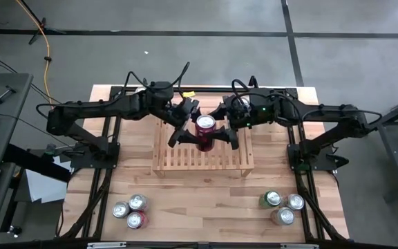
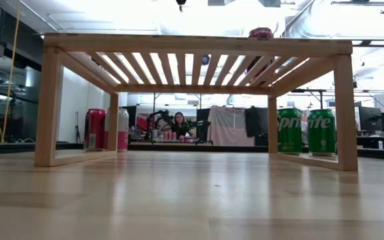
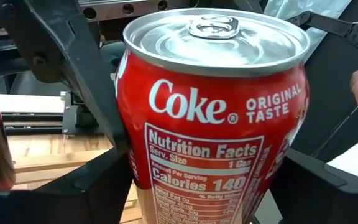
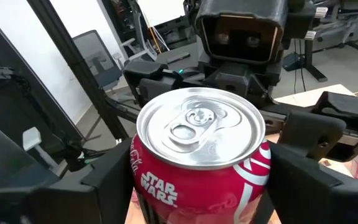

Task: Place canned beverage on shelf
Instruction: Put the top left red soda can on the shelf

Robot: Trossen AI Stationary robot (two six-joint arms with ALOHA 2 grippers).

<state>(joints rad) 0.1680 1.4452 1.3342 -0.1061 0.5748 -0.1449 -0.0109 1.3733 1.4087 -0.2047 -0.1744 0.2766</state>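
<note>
Coke can (image 1: 205, 126) upright above shelf (image 1: 178, 158), between left tool (image 1: 185, 134) and right tool (image 1: 224, 135), right tool clamping it

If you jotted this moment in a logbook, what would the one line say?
red Coke can upright above shelf | left gripper and right gripper on either side of it | spare cans wait on table

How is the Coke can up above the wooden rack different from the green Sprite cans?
The Coke can is red; the Sprite cans are green. The Coke can is held above the shelf between the left gripper and right gripper; the Sprite cans stand on the table, away from both. All are upright.
</note>
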